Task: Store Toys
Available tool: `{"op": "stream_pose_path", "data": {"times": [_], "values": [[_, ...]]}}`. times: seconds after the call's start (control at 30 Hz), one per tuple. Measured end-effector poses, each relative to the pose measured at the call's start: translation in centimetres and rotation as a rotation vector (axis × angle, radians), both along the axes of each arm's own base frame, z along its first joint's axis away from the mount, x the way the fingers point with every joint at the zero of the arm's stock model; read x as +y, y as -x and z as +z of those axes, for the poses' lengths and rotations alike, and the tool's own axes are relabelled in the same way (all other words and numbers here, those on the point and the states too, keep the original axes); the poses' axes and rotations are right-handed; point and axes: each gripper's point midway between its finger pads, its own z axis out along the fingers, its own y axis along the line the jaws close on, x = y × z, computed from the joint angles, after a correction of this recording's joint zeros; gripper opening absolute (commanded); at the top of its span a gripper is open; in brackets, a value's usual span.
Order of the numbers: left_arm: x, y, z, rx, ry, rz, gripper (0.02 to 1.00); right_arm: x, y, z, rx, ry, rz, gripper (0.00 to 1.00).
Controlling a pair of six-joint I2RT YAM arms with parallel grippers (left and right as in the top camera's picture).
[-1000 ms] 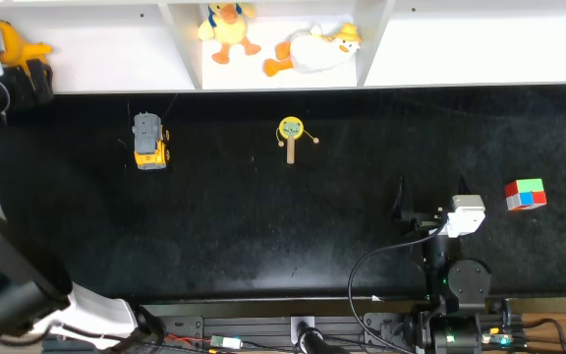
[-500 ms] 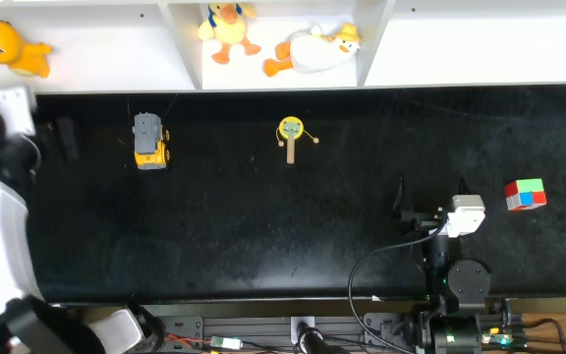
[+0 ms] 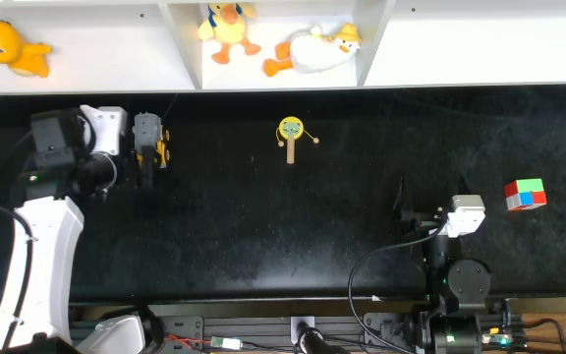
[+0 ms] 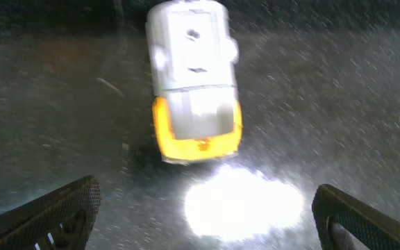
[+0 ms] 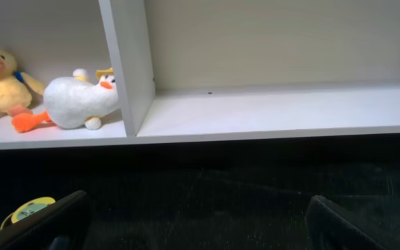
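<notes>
Three loose toys: a toy truck, a rattle and a cube are laid out on the black table, well apart from one another.
Toy truck: it is stood upright at the far left of the table, near the shelf. A grey top and a yellow end are shown, with the yellow end turned towards the left gripper.
Left gripper: its fingers are spread wide, with nothing held between them. It is held over the table just on the near side of the toy truck, apart from it.
Rattle: a yellow disc on a wooden stick is laid flat at the far middle of the table.
Cube: red, green and blue squares are shown; it is set at the right of the table.
Right gripper: its fingers are spread apart, with nothing held. It is placed at the near right and pointed towards the shelf.
Shelf: a white unit, divided by upright walls, is set along the far edge of the table.
Stored toys: an orange duck is placed in the left compartment. A yellow duck and a white duck are placed side by side in the middle one, the white duck on the right.
</notes>
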Motion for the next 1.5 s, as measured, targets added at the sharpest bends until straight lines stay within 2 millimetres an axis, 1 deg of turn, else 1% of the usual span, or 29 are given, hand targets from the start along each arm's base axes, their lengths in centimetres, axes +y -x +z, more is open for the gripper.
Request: {"op": "stream_pose_path", "data": {"times": [0.13, 0.23, 0.37, 0.47, 0.5, 0.6, 0.7, 0.8, 0.83, 0.97, 1.03, 1.1, 1.2, 1.5], "values": [[-1.4, 0.2, -0.1, 0.012, 0.001, -0.039, 0.998, 0.0, 0.0, 0.0, 0.0, 0.0, 0.001, 0.996], [-1.7, -0.4, -0.1, -0.003, -0.001, -0.041, 1.0, 0.0, 0.0, 0.0, 0.0, 0.0, 0.0, 0.996], [-1.4, -1.3, -1.4, 0.018, 0.005, 0.002, 1.0, 0.0, 0.0, 0.0, 0.001, 0.0, 0.0, 0.996], [-1.2, -2.1, -3.0, 0.047, 0.014, 0.032, 0.967, 0.0, 0.0, 0.0, 0.0, 0.0, 0.0, 0.996], [-1.1, -2.4, -3.4, 0.049, 0.017, 0.043, 0.952, 0.0, 0.0, 0.0, 0.0, 0.0, 0.001, 0.996], [-1.1, -2.5, -3.9, 0.062, 0.022, 0.054, 0.89, 0.0, 0.0, 0.0, 0.0, 0.0, 0.001, 0.993], [-1.0, -2.6, -4.2, 0.068, 0.024, 0.063, 0.785, 0.0, 0.0, 0.0, 0.0, 0.0, 0.0, 0.996], [-0.9, -3.2, -4.3, 0.051, 0.024, 0.074, 0.682, 0.0, 0.0, 0.0, 0.0, 0.0, 0.0, 0.996], [-0.8, -3.3, -4.2, 0.045, 0.024, 0.074, 0.625, 0.0, 0.0, 0.0, 0.0, 0.0, 0.0, 0.996], [-0.8, -3.6, -4.1, 0.033, 0.024, 0.077, 0.527, 0.0, 0.0, 0.0, 0.0, 0.0, 0.0, 0.996], [-0.8, -3.6, -4.1, 0.032, 0.024, 0.076, 0.417, 0.0, 0.0, 0.0, 0.0, 0.0, 0.0, 0.996], [-0.8, -3.7, -4.0, 0.027, 0.026, 0.075, 0.36, 0.0, 0.0, 0.0, 0.0, 0.0, 0.0, 0.996], [-0.8, -4.0, -3.7, 0.013, 0.026, 0.075, 0.321, 0.0, 0.0, 0.0, 0.001, 0.0, 0.0, 0.993], [-0.8, -3.9, -3.7, 0.016, 0.027, 0.077, 0.308, 0.0, 0.0, 0.0, 0.0, 0.0, 0.0, 0.996]]}}
